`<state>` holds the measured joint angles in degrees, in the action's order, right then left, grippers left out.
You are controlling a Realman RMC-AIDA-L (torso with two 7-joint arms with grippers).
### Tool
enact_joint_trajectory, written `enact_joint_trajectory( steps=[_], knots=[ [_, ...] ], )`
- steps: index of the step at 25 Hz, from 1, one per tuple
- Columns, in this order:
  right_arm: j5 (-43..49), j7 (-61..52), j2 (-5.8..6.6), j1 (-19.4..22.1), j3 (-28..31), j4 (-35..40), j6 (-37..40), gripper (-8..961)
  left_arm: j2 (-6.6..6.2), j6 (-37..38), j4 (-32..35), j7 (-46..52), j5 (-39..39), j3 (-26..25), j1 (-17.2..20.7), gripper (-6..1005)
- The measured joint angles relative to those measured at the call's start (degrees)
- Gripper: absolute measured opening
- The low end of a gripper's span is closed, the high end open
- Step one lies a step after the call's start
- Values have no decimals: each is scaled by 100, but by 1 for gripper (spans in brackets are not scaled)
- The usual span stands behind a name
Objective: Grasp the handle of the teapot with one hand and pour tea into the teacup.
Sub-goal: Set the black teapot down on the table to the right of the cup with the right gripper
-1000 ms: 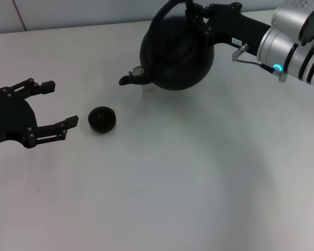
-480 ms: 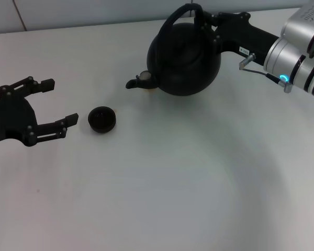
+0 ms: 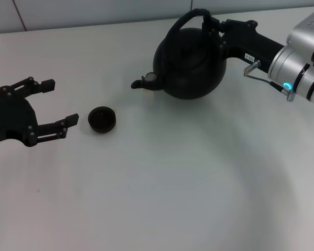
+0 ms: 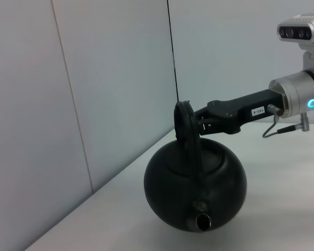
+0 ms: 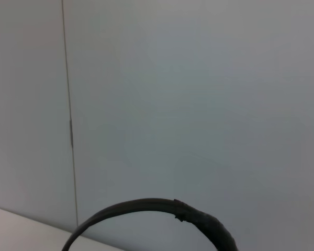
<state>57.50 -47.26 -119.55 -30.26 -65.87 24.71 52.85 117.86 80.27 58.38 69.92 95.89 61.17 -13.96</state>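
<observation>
Right gripper has its jaws closed on the handle of the teapot at the back of the counter, just right of the middle; spout faces the robot's left. Teacup sits on the counter, well apart from the spout. Left gripper rests just beside the teacup, jaws wide apart, holding nothing.

Over the last second my right end effector, closed on the handle, has carried the teapot toward my right, its spout now farther from the teacup.
</observation>
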Motion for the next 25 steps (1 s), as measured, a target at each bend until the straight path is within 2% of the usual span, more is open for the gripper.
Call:
enact_joint_trajectory(
  steps=[25],
  knots=[
    [-12, 7, 16, 4, 45, -334, -36, 126, 0, -3, -11, -5, 55, -9, -10, 870]
  ],
)
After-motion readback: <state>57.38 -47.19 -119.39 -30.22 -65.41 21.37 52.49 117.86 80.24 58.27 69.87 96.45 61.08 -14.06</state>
